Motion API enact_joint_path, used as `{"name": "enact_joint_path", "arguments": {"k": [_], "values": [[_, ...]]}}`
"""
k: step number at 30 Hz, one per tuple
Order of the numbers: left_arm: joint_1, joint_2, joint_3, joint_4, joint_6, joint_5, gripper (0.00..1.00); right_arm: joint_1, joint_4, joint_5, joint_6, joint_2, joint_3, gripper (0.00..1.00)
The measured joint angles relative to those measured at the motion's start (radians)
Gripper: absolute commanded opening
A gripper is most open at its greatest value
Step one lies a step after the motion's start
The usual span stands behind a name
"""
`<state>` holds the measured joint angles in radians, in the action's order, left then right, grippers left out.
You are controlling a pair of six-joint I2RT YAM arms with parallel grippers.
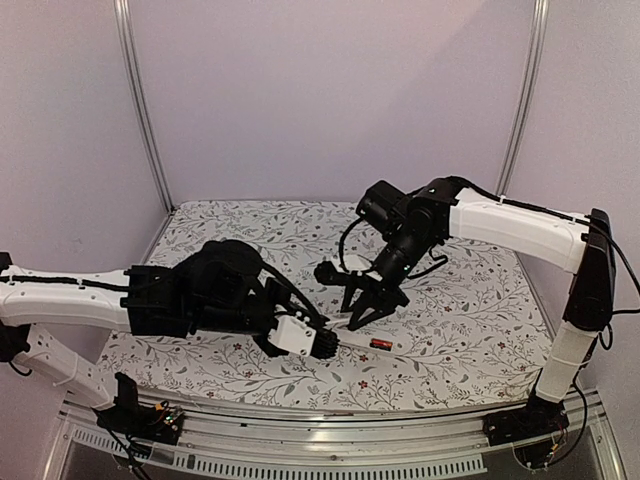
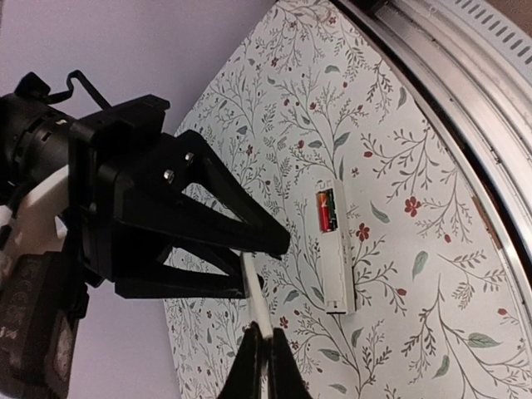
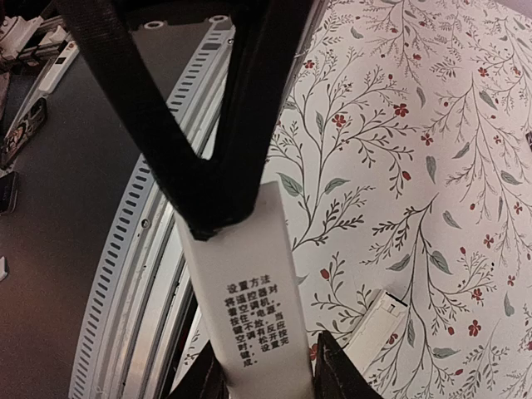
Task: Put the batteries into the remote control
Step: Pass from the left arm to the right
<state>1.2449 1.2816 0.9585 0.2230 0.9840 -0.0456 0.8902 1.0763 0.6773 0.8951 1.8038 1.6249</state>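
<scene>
battery (image 2: 325,209) sitting in remote (image 2: 337,266); left fingers (image 2: 278,374) pinching battery cover (image 3: 258,291), right fingers (image 3: 337,374) flanking it, grip unclear; cover awaiting refitting.

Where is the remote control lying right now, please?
In the top view, the remote control lies on the table near the front edge, just right of the left gripper.

Battery cover (image 3: 249,316): lower end off-frame
</scene>
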Motion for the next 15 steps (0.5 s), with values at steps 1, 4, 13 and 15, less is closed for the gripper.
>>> {"name": "enact_joint_path", "arguments": {"k": [1,4,13,15], "values": [[0.000,-0.001,-0.002,0.000,0.000,-0.002,0.00,0.000,0.003,0.002,0.003,0.000,0.000,0.29],[0.000,-0.006,-0.004,-0.003,0.000,-0.016,0.00,0.002,0.015,0.010,0.004,0.000,0.000,0.26],[0.000,-0.008,-0.004,-0.002,-0.001,-0.024,0.00,0.006,0.023,0.009,-0.002,-0.002,0.000,0.20],[0.000,-0.008,-0.004,-0.003,-0.005,-0.029,0.05,0.006,0.021,0.004,-0.005,-0.004,0.000,0.19]]}}
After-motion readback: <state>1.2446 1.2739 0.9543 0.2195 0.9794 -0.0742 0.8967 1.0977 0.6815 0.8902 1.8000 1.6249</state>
